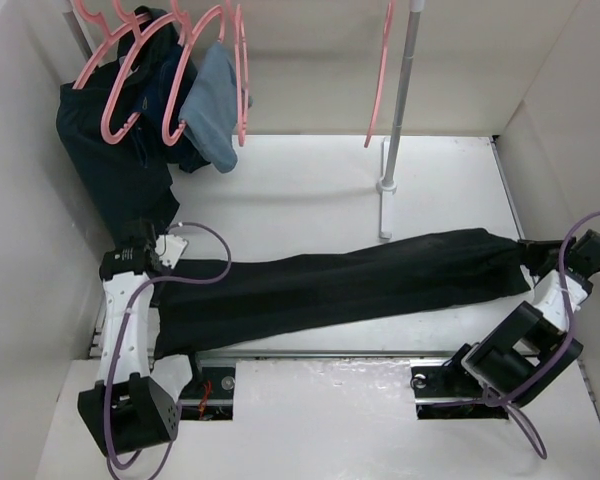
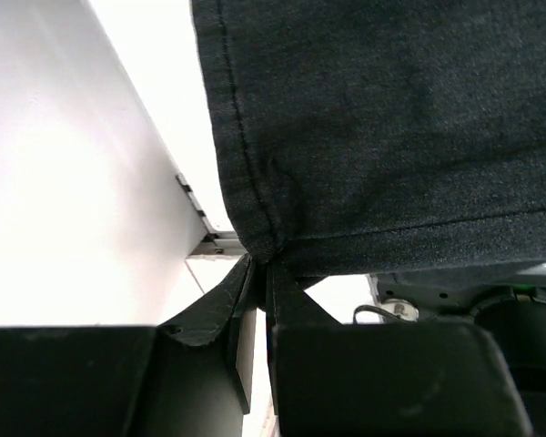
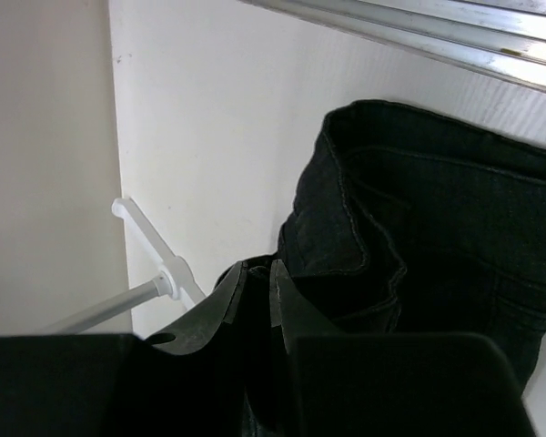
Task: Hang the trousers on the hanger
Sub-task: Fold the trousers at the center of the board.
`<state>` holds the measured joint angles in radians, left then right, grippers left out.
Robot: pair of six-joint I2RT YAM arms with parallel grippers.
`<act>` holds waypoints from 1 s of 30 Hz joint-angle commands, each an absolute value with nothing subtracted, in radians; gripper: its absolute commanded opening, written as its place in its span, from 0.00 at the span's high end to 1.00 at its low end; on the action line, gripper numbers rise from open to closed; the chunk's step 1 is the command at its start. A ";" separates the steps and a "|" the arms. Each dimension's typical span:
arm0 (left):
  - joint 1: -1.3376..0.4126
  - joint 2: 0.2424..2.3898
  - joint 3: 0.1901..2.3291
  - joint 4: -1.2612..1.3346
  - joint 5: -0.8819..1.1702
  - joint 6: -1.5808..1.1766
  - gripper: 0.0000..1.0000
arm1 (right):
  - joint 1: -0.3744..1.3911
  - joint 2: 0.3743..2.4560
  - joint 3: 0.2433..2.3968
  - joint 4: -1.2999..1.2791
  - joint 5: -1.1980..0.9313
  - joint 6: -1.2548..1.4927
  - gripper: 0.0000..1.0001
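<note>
The black trousers (image 1: 350, 285) lie stretched across the table from left to right. My left gripper (image 1: 162, 258) is shut on their left end, pinching the hem corner (image 2: 259, 246). My right gripper (image 1: 536, 258) is shut on the waistband end (image 3: 364, 228) at the far right. A lone pink hanger (image 1: 380, 75) hangs from the rail at the back, right of centre. It is apart from the trousers and from both grippers.
Four pink hangers (image 1: 140, 60) at the back left carry a dark navy garment (image 1: 110, 160) and a light-blue cloth (image 1: 215, 105). A grey rack pole (image 1: 400, 90) stands on a white base (image 1: 385, 205) mid-table. White walls close in left and right.
</note>
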<state>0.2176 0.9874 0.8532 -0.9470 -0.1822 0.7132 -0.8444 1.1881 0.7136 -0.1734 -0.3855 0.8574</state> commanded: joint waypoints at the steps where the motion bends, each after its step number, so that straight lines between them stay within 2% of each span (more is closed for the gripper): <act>1: 0.224 0.977 0.836 -1.109 -0.190 0.733 1.00 | -0.887 1.204 0.773 -0.147 -0.292 0.873 0.92; 2: 0.224 0.968 0.804 -1.109 -0.190 0.742 1.00 | -0.887 1.204 0.773 -0.178 -0.272 0.864 0.89; 3: 0.224 0.968 0.767 -1.109 -0.208 0.742 1.00 | -0.887 1.204 0.773 -0.195 -0.250 0.864 0.75; 5: 0.224 0.954 0.645 -1.109 -0.241 0.742 0.97 | -0.896 1.204 0.762 -0.245 -0.181 0.864 0.56; 6: 0.224 0.945 0.608 -1.100 -0.258 0.742 0.90 | -0.896 1.204 0.772 -0.267 -0.155 0.864 0.41; 7: 0.224 0.945 0.547 -1.100 -0.284 0.742 0.78 | -0.896 1.215 0.781 -0.288 -0.105 0.864 0.31; 10: 0.224 0.925 0.535 -1.085 -0.324 0.752 0.51 | -0.896 1.227 0.814 -0.318 -0.089 0.835 0.29; 11: 0.224 0.925 0.549 -1.085 -0.342 0.752 0.45 | -0.896 1.242 0.825 -0.318 -0.124 0.816 0.27; 13: 0.224 0.925 0.589 -1.054 -0.368 0.752 0.40 | -0.887 1.253 0.848 -0.289 -0.176 0.757 0.23; 16: 0.224 0.969 0.734 -1.012 -0.359 0.715 0.39 | -0.740 1.253 0.916 -0.287 -0.148 0.628 0.23; 19: 0.201 1.050 0.900 -1.028 -0.224 0.654 0.39 | -0.516 1.253 0.974 -0.342 0.049 0.542 0.23; 21: 0.170 1.083 0.963 -1.037 -0.114 0.601 0.40 | -0.465 1.244 0.974 -0.342 0.090 0.532 0.31; 23: 0.118 1.113 0.963 -1.019 -0.074 0.566 0.42 | -0.456 1.232 0.922 -0.353 0.065 0.557 0.45; 24: 0.095 1.114 0.951 -1.002 -0.074 0.527 0.42 | -0.456 1.223 0.899 -0.353 0.048 0.567 0.61; 25: 0.069 1.129 0.910 -0.961 -0.074 0.506 0.42 | -0.456 1.223 0.872 -0.353 0.000 0.568 0.67; 27: -0.013 1.161 0.858 -0.918 -0.074 0.471 0.42 | -0.456 1.212 0.777 -0.341 -0.053 0.597 0.71; 30: -0.116 1.233 0.766 -0.822 -0.112 0.407 0.43 | -0.433 1.226 0.677 -0.292 -0.080 0.617 0.71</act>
